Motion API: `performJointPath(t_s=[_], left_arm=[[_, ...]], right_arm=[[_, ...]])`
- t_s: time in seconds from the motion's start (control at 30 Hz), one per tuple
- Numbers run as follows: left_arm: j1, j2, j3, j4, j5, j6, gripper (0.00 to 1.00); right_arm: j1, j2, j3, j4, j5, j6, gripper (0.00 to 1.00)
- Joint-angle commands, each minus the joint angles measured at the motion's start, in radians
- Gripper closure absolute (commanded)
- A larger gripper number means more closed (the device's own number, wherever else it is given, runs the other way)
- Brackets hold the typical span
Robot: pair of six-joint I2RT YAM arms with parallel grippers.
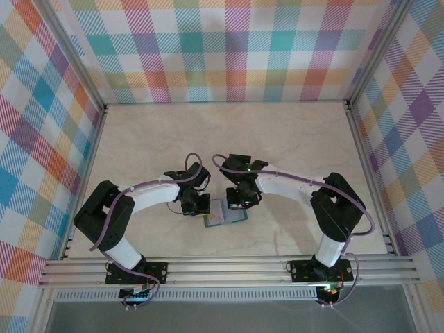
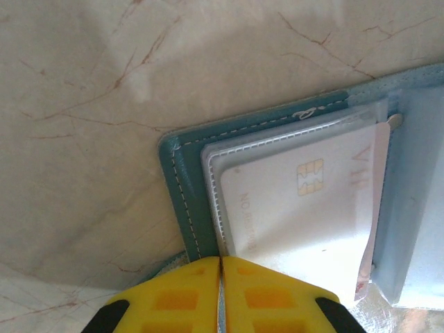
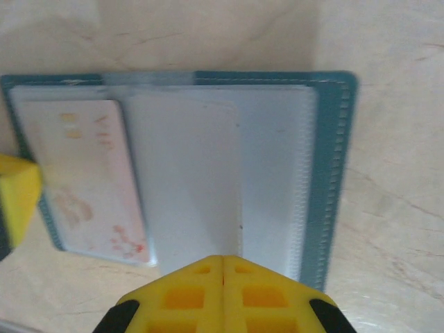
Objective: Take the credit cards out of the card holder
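Card holder (image 1: 220, 218) lies open on the surface (image 1: 298, 139), near the middle of its near edge. A credit card (image 2: 298, 208) is tucked in a clear sleeve (image 2: 211, 173). Left gripper (image 2: 220, 295) jaws are clenched at the holder's edge; right gripper (image 3: 223, 295) jaws are clenched over an inner leaf (image 3: 194, 180). Whether anything is pinched cannot be told.
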Motion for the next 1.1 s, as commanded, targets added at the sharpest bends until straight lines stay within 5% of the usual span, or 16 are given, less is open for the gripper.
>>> performJointPath(t_s=[0.0,0.3,0.5,0.77,1.07], left_arm=[[-0.011,0.033,0.0,-0.045,-0.039,0.02,0.9],[-0.011,0.03,0.01,-0.057,-0.043,0.025,0.9],[-0.011,0.011,0.02,-0.06,-0.031,0.028,0.9],[-0.011,0.019,0.012,-0.041,-0.014,0.027,0.91],[-0.011,0.016,0.005,-0.035,-0.013,0.03,0.92]], right_arm=[[-0.015,-0.008,-0.031,-0.014,0.034,-0.027,0.98],[-0.031,0.026,-0.056,0.012,0.04,-0.036,1.0],[-0.029,-0.054,-0.036,-0.022,0.015,-0.018,0.89],[-0.012,-0.155,-0.021,0.08,-0.19,0.052,0.86],[0.036,-0.009,0.014,0.252,-0.328,0.141,0.87]])
